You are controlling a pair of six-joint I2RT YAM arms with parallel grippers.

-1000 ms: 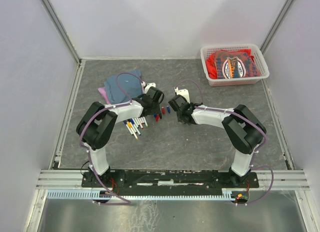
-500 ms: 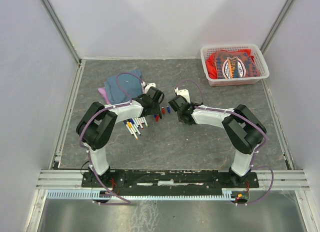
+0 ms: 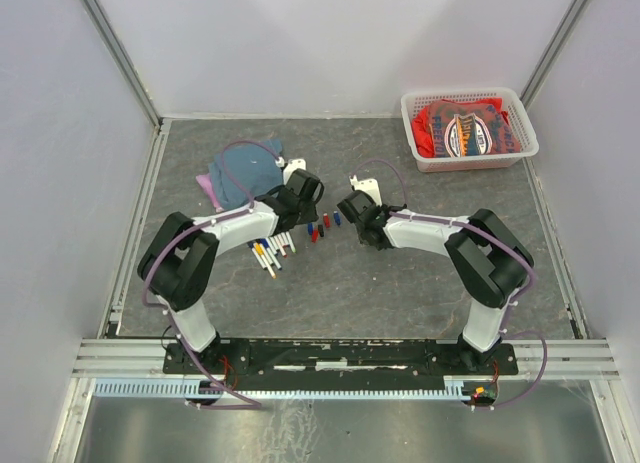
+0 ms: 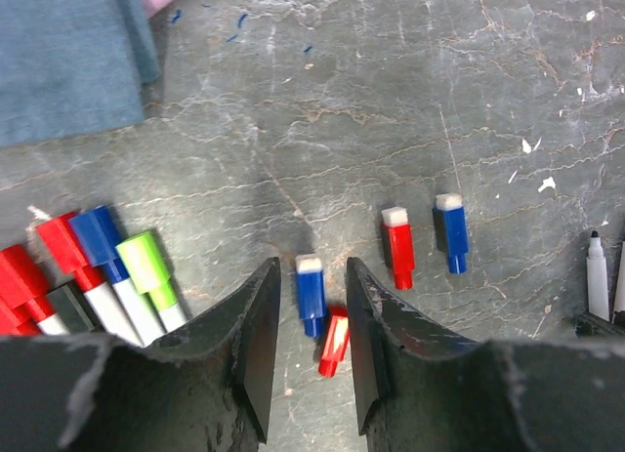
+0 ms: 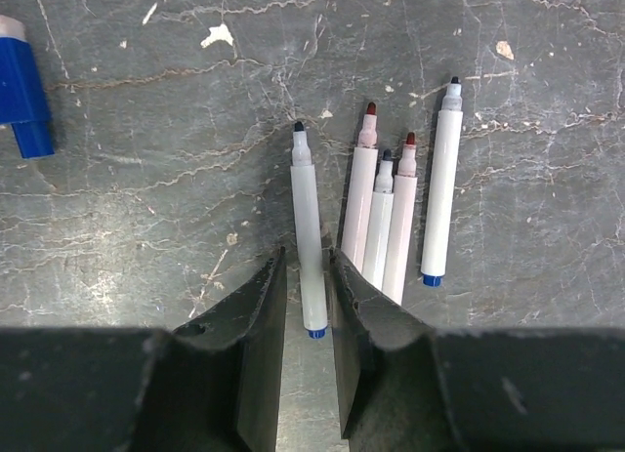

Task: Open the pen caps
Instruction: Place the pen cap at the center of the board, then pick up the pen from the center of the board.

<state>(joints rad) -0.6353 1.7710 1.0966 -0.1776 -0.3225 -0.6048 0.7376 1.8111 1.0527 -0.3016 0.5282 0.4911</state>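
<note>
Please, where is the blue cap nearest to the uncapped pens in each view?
Top external: the blue cap sits near the picture's centre.
Left wrist: right of centre, just right of a red cap.
Right wrist: at the top left edge, partly cut off.
Shared landmark: the black-tipped pen, right of it in both wrist views.
</note>
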